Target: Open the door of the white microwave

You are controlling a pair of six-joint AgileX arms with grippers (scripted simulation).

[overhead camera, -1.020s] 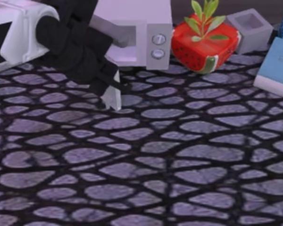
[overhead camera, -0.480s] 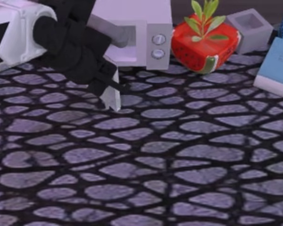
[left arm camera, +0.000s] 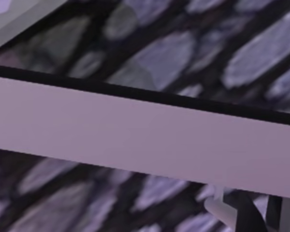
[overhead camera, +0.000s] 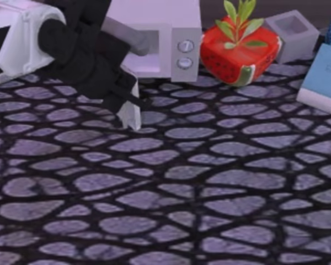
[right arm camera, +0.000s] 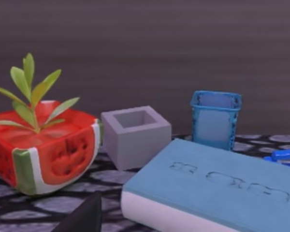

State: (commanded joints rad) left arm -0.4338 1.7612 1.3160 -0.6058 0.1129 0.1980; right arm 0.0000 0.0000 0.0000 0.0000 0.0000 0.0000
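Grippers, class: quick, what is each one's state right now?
Left gripper: at the door edge of the open microwave; open or shut cannot be told.
Right gripper: only a dark fingertip in view, in front of the watermelon planter and the blue book.

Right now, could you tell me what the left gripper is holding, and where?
The left gripper grips the door at its outer free edge, swung open from the white microwave.

The white microwave and its door look like smooth, matt plastic. The table has a rough, stone-like cobbled surface. The watermelon planter looks glossy.
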